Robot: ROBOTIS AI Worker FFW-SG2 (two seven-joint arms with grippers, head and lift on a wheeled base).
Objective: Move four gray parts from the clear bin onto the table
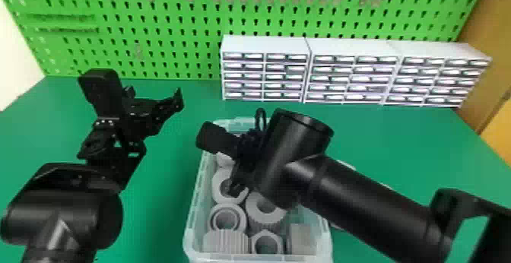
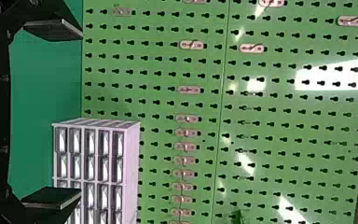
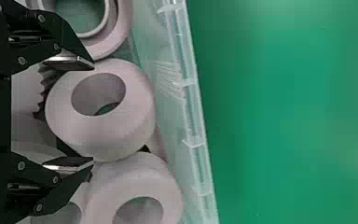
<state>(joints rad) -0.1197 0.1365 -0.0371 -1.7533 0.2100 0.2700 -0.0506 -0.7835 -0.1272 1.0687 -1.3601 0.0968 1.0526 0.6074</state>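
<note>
Background is a green pegboard [image 1: 167,34] with metal clips along it, standing behind a green bench [image 1: 167,213]. Head view: white drawer cabinets [image 1: 265,45] side by side at the foot of the board, wooden panel [image 1: 483,41] at the far right. Clear bin [image 1: 195,202] sits on the bench, in front of the cabinets. Gray parts in it: rings, a ribbed cylinder [image 1: 227,242], a hex-shaped piece [image 1: 280,239] just beside that, and a block [image 1: 302,237] near the right wall. Left end effector [image 1: 154,95] is above the bench, left of the bin, fingers well apart. Right end effector [image 1: 236,189] is over the bin, pointing down among the rings, partly hidden by its own arm. Left wrist view: fingers wide, nothing between them, pegboard and cabinets beyond. Right wrist view: right end effector [image 3: 93,113] part open, one thick gray ring [image 3: 137,109] showing between the fingertips; can't tell if they touch it. Second gray ring [image 3: 168,193] right beside it, both next to the bin wall, green bench surface outside.
</note>
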